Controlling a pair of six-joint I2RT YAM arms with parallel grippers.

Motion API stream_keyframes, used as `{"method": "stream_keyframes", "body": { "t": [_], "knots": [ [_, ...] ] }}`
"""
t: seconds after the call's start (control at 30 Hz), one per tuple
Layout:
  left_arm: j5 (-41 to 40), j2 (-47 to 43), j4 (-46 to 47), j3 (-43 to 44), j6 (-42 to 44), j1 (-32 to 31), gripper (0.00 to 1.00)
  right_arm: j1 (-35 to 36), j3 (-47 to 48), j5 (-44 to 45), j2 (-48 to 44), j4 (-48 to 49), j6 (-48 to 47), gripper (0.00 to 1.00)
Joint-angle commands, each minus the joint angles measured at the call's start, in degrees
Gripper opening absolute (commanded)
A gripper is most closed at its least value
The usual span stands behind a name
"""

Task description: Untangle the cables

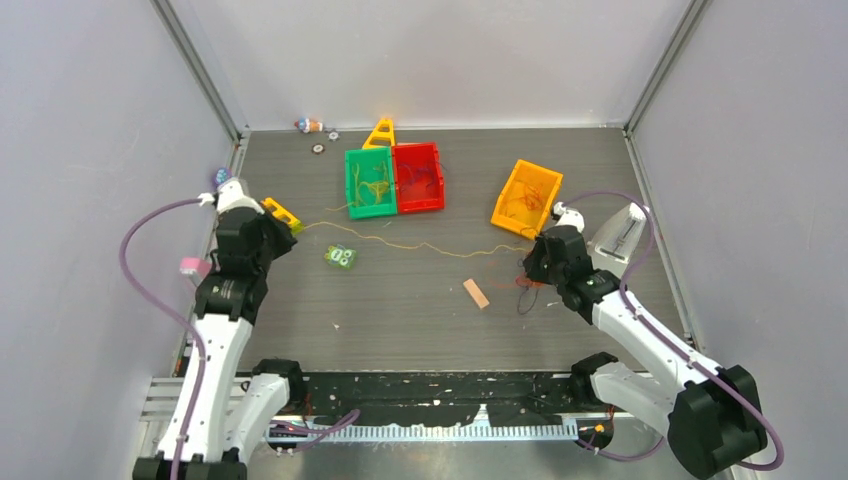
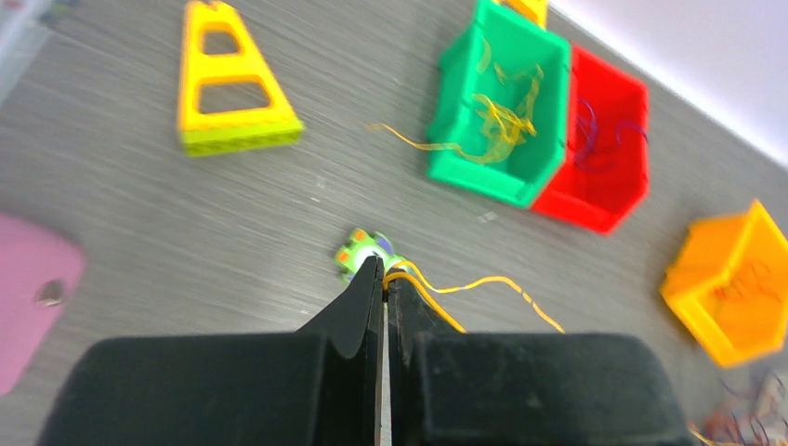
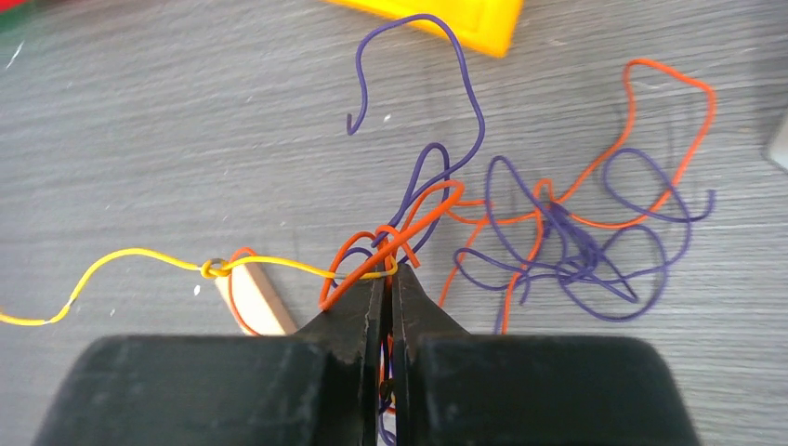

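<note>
A long yellow cable (image 1: 420, 245) stretches across the table between my two grippers. My left gripper (image 2: 384, 269) is shut on one end of it, the yellow cable (image 2: 483, 282) trailing off to the right. My right gripper (image 3: 390, 269) is shut on a tangle where the yellow cable (image 3: 139, 253) meets orange cables (image 3: 669, 74) and purple cables (image 3: 465, 84). The yellow strand has a small knot (image 3: 214, 269) with an orange loop over a wooden block (image 3: 260, 302). More loops of orange and purple lie loose on the table to the right of the jaws.
A green bin (image 1: 352, 185) holds yellow strands, a red bin (image 1: 420, 205) beside it holds dark ones, and an orange bin (image 1: 505, 200) lies tilted near the right arm. A green toy (image 1: 341, 256), a yellow triangle (image 1: 380, 133) and a clear object (image 1: 620, 235) also sit on the table.
</note>
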Motion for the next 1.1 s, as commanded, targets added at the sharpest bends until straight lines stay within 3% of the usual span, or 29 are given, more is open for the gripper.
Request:
{"method": "stream_keyframes", "body": {
  "t": [0.0,0.07,0.17,0.23,0.27,0.53,0.7,1.07],
  "knots": [
    [23.3,8.4,5.5,1.5,3.9,-1.3,0.07,-0.2,0.3,-11.7,0.1,3.4,-3.4,0.05],
    [25.2,12.8,3.2,4.1,6.1,-5.0,0.27,-0.2,-0.1,-16.3,0.2,4.9,-4.1,0.05],
    [20.5,17.7,0.1,7.7,10.1,-14.5,0.69,-0.2,0.2,-20.4,0.7,5.9,-4.7,0.05],
    [19.1,20.6,-0.7,9.8,12.0,-19.3,0.89,-0.2,0.7,-22.2,1.2,5.7,-5.7,0.05],
    [19.2,22.6,-0.7,10.6,13.0,-21.2,0.93,-0.2,1.0,-23.2,1.6,5.4,-5.9,0.05],
    [32.8,32.7,11.2,13.0,18.5,-31.7,0.88,0.1,3.0,-26.4,2.3,3.8,-8.1,0.05],
    [40.3,39.6,13.3,17.8,19.9,-36.3,0.83,0.4,3.8,-26.9,3.2,3.3,-8.5,0.05],
    [44.6,53.3,14.9,28.6,15.7,-42.8,0.76,1.5,4.1,-25.9,4.2,3.3,-8.5,0.05]
  ]
}}
